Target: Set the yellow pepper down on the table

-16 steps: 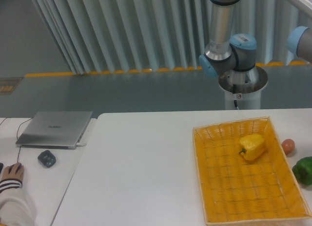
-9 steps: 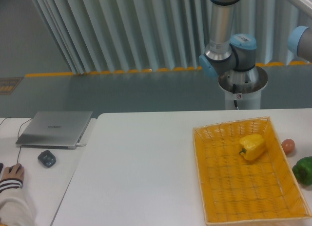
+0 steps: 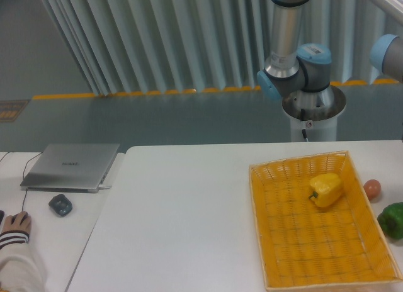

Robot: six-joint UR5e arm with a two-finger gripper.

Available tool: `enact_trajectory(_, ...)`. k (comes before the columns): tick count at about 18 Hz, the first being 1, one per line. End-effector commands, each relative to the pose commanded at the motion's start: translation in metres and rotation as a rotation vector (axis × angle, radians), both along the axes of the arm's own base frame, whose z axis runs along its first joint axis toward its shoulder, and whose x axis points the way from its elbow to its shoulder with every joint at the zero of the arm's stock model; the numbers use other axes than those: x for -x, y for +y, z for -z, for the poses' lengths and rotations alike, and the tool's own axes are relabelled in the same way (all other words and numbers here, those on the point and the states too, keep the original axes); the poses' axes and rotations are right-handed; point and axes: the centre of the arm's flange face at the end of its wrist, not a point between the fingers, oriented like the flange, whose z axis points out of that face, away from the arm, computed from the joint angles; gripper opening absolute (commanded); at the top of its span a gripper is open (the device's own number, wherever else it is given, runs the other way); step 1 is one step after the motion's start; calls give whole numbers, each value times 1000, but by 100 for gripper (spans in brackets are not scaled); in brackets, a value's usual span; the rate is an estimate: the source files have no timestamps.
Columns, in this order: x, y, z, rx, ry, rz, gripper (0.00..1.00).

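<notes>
The yellow pepper (image 3: 326,189) lies on its side in the far right part of a yellow woven basket (image 3: 296,254), its dark stem pointing left. The basket rests on the white table (image 3: 182,216). The arm's base and lower joints (image 3: 296,72) show behind the table's far edge, and part of its forearm and wrist at the upper right. The gripper is out of view.
A small reddish-orange fruit (image 3: 373,189) and a green pepper (image 3: 393,220) sit on the table just right of the basket. On the adjoining desk at the left are a closed laptop (image 3: 71,166), a dark mouse (image 3: 60,205) and a person's hand (image 3: 15,224).
</notes>
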Motion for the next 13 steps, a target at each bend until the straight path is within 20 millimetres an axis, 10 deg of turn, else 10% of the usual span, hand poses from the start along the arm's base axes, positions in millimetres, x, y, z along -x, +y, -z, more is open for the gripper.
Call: enact_trajectory(13, -103, 46, 3, -73, -174, -396, 100)
